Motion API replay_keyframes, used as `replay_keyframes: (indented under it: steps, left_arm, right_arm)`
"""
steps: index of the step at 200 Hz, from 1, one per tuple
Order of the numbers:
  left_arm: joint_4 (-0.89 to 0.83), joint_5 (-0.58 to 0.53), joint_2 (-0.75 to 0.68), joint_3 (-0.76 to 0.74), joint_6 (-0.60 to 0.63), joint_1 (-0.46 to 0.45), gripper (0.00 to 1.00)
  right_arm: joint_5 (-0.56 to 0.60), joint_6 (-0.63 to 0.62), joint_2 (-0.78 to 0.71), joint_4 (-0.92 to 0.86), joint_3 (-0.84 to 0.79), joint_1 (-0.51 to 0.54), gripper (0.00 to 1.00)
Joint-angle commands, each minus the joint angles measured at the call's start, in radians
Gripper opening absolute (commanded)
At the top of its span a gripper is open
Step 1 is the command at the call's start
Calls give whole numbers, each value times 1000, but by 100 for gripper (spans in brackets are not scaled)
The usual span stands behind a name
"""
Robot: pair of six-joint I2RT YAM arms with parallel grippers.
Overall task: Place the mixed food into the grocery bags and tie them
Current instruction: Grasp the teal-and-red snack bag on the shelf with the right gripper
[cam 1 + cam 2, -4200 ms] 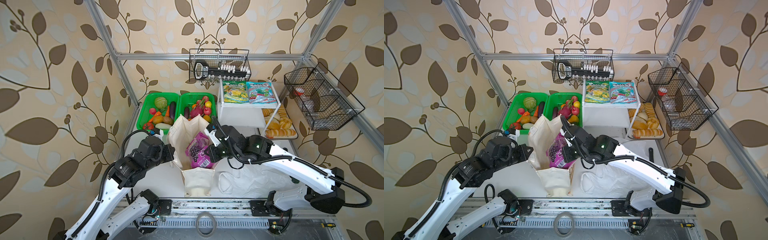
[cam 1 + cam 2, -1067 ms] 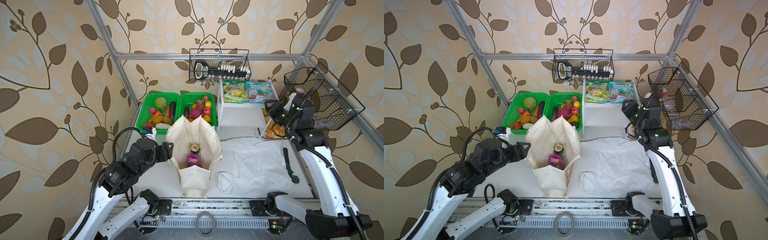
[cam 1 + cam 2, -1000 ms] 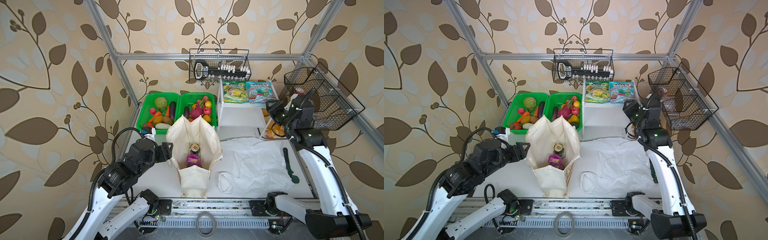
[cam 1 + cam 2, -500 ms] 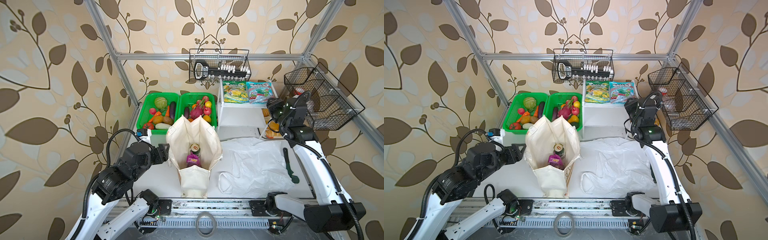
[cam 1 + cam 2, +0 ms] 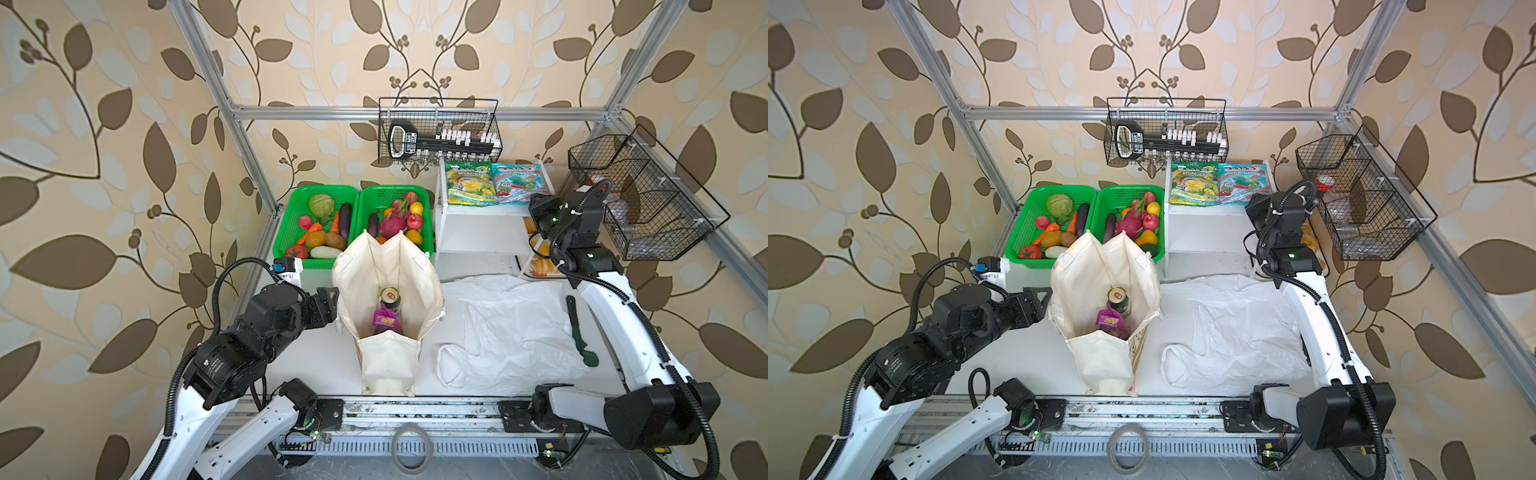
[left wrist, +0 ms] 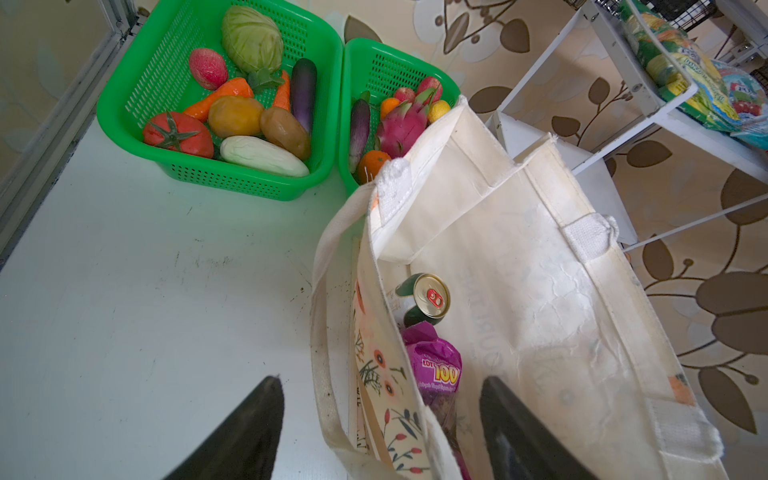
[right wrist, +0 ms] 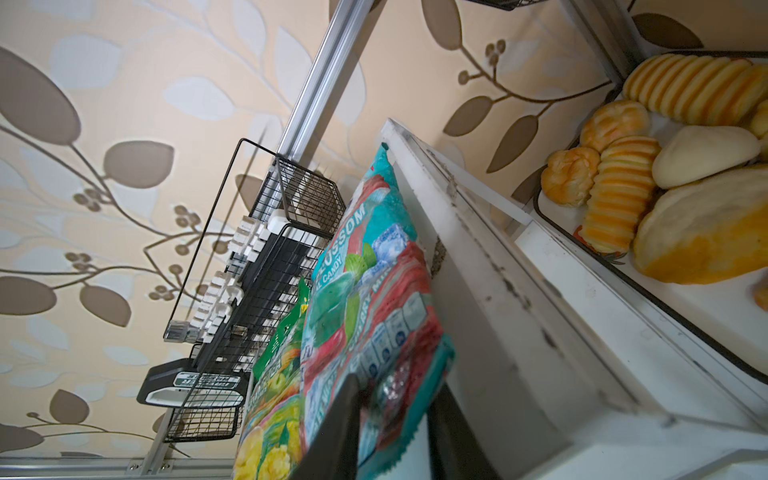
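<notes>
The cream tote (image 5: 365,270) stands open mid-table with a small green can (image 5: 390,297) and a purple packet (image 5: 386,322) inside. My left gripper (image 6: 382,379) is open and hangs above the table just left of the tote, with both fingers outside it. The blue snack pouch (image 5: 517,183) lies on the white shelf (image 5: 478,210). My right gripper (image 7: 395,382) is closing on the lower corner of the blue snack pouch (image 7: 365,291). The white plastic bag (image 5: 511,328) lies flat on the right. The pink dragon fruit (image 5: 392,224) is in a green basket.
Two green baskets (image 5: 291,216) of toy produce stand behind the tote. A green-yellow pouch (image 5: 469,185) lies beside the blue one. Bread loaves (image 7: 615,199) fill a tray right of the shelf. Wire baskets (image 5: 440,133) hang on the back and right frame. A dark green tool (image 5: 577,328) lies at the table's right edge.
My right gripper has opened and is now closing onto the blue pouch's corner at the shelf. The left arm has drawn back a little to the left, now open at the tote.
</notes>
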Motion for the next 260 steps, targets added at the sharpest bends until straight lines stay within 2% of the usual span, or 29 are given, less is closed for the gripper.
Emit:
replay_keyframes:
  steps: [1,35,57,86,99,105,117,132,143,171,196,221,235,240,249,260]
  left_arm:
    - [1,-34,10,43,8,8,76]
    - [-2,-32,9,43,3,9,76]
    - [-2,-33,13,48,0,9,76]
    - [-1,-31,25,60,1,9,76]
    - [-4,-27,34,69,4,10,76]
    - [-5,-24,37,73,5,10,77]
    - [-5,-23,42,78,5,9,76]
    - [-5,-21,47,82,5,10,76]
    - [-6,-22,51,87,5,10,76]
    - [-15,-18,66,104,10,10,77]
    - [-22,-23,77,122,15,10,77]
    - [-29,-23,86,133,20,9,77]
    - [-38,-23,91,140,21,9,77]
    - [-40,-25,92,141,21,10,77]
    - [-42,-27,91,141,20,10,77]
    - [-41,-30,87,134,17,10,77]
  right_arm:
    - [61,8,-42,-37,-27,0,13]
    - [35,-12,-134,-73,-88,0,1]
    - [-37,1,-194,-90,-135,0,0]
    - [-72,0,-237,-106,-153,-3,2]
    - [-73,6,-248,-115,-153,-4,9]
    - [-70,13,-253,-113,-157,-5,17]
    - [-73,26,-258,-98,-166,-9,25]
    - [-100,38,-252,-65,-173,-14,42]
    - [-121,48,-240,-49,-169,-14,51]
    - [-152,102,-196,0,-169,-15,63]
    - [-170,142,-149,39,-167,-14,66]
    - [-181,171,-123,49,-175,-15,63]
    - [-169,168,-136,56,-196,-15,53]
    - [-160,167,-145,54,-206,-14,47]
    - [-145,158,-168,54,-221,-15,30]
    - [-116,146,-200,39,-233,-15,22]
